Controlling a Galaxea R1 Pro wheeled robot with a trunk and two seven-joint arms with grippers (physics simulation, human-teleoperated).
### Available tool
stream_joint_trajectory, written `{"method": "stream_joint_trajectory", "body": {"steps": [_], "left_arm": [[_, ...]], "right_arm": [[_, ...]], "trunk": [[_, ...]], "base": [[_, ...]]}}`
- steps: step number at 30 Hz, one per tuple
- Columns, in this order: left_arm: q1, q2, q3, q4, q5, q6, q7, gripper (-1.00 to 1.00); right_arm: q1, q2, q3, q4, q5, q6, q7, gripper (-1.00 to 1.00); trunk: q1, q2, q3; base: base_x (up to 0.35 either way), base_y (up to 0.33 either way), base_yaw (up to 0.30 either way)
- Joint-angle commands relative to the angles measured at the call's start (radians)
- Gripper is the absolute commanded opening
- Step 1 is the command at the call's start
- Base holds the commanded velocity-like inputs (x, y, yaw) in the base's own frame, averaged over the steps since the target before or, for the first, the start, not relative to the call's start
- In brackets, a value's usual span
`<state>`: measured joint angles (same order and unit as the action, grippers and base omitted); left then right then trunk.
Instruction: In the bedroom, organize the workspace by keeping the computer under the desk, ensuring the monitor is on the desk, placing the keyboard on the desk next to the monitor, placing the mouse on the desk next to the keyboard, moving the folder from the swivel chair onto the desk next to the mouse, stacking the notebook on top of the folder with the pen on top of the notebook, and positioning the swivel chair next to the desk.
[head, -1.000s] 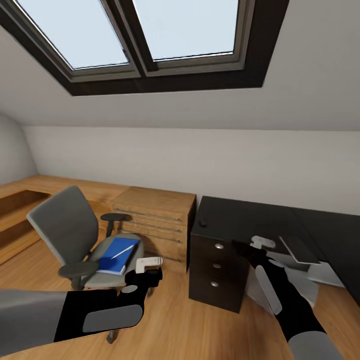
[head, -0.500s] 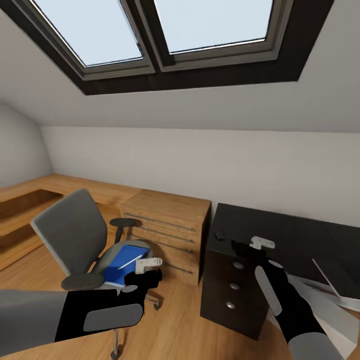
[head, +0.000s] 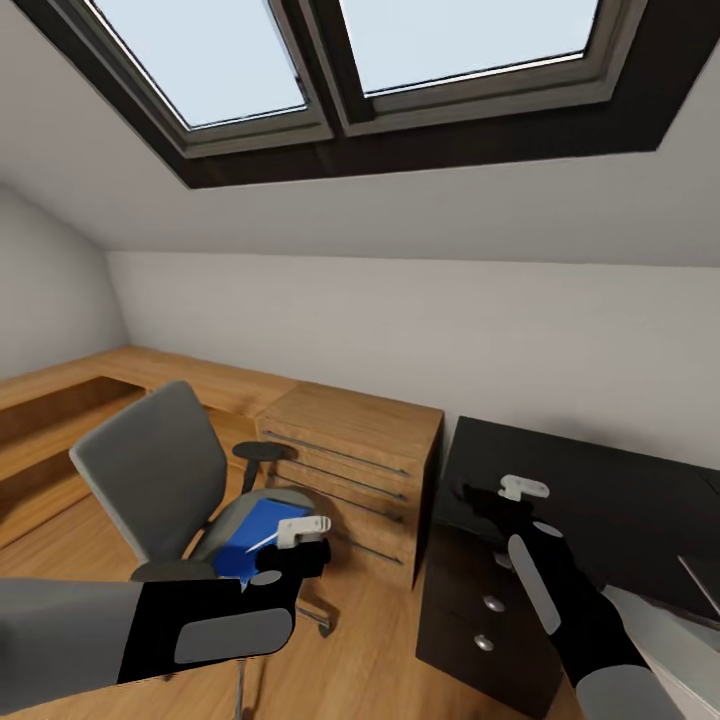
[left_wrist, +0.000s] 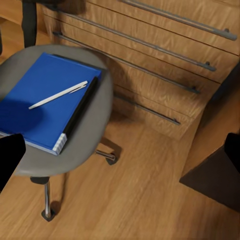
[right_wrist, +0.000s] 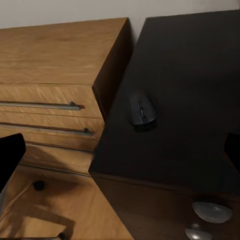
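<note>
Head view: both arms raised | left gripper open above the swivel chair | folder and pen on its seat | right gripper open over the worktop | mouse near its corner

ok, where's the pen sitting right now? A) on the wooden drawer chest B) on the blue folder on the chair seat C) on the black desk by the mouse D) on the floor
B: the left wrist view shows the pen lying across the blue folder, which rests on the grey chair seat.
</note>
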<state>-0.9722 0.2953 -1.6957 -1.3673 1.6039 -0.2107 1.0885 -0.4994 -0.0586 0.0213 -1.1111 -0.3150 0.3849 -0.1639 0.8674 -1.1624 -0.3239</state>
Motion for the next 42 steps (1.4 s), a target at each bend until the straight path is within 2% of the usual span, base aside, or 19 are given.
{"method": "stream_joint_trajectory", "body": {"steps": [1,8,21,23,34,37,38,39,42], "left_arm": [[-0.002,0.0,-0.002,-0.001,0.007,-0.01,0.0,1.0],[-0.002,-0.002,-0.004,-0.001,0.005,-0.01,0.0,1.0],[-0.002,-0.014,-0.004,-0.001,0.007,-0.013,0.002,1.0],[-0.002,-0.014,-0.004,-0.001,0.006,-0.013,0.002,1.0],[-0.002,-0.015,-0.012,-0.001,0.007,-0.013,0.002,1.0],[-0.002,-0.015,-0.013,-0.001,0.007,-0.013,0.002,1.0],[-0.002,-0.015,-0.013,-0.001,0.006,-0.013,0.001,1.0],[-0.002,-0.015,-0.013,-0.001,0.007,-0.013,0.001,1.0],[-0.002,-0.015,-0.012,-0.001,0.006,-0.013,0.002,1.0]], "right_arm": [[-0.001,0.0,0.004,0.001,-0.009,0.004,-0.008,1.0],[-0.001,0.001,0.031,0.052,0.017,0.005,-0.01,1.0],[-0.001,0.0,0.032,0.066,0.02,0.006,-0.019,1.0],[-0.002,0.0,0.033,0.097,0.02,0.006,-0.035,1.0],[-0.005,-0.001,0.032,0.129,0.035,0.006,-0.039,1.0],[-0.037,-0.002,0.033,0.199,0.044,0.005,-0.038,1.0],[-0.099,-0.002,0.033,0.252,0.075,0.005,-0.039,1.0],[-0.131,-0.002,0.033,0.278,0.094,0.005,-0.039,1.0],[-0.191,-0.003,0.032,0.335,0.126,0.003,-0.039,1.0]], "trunk": [[0.001,-0.001,-0.001],[0.001,-0.001,-0.001],[0.001,-0.001,-0.001],[0.001,-0.001,-0.001],[0.001,-0.001,-0.001],[0.001,-0.001,-0.001],[0.001,-0.001,-0.001],[0.001,-0.001,-0.001],[0.001,-0.001,-0.001]], "base": [[0.288,-0.001,0.003],[0.303,0.0,0.001],[0.204,0.0,0.0],[0.056,0.0,0.0],[0.062,0.0,0.0],[0.002,0.0,0.0],[0.0,0.0,0.0],[0.0,0.0,0.0],[0.0,0.0,0.0]]}}
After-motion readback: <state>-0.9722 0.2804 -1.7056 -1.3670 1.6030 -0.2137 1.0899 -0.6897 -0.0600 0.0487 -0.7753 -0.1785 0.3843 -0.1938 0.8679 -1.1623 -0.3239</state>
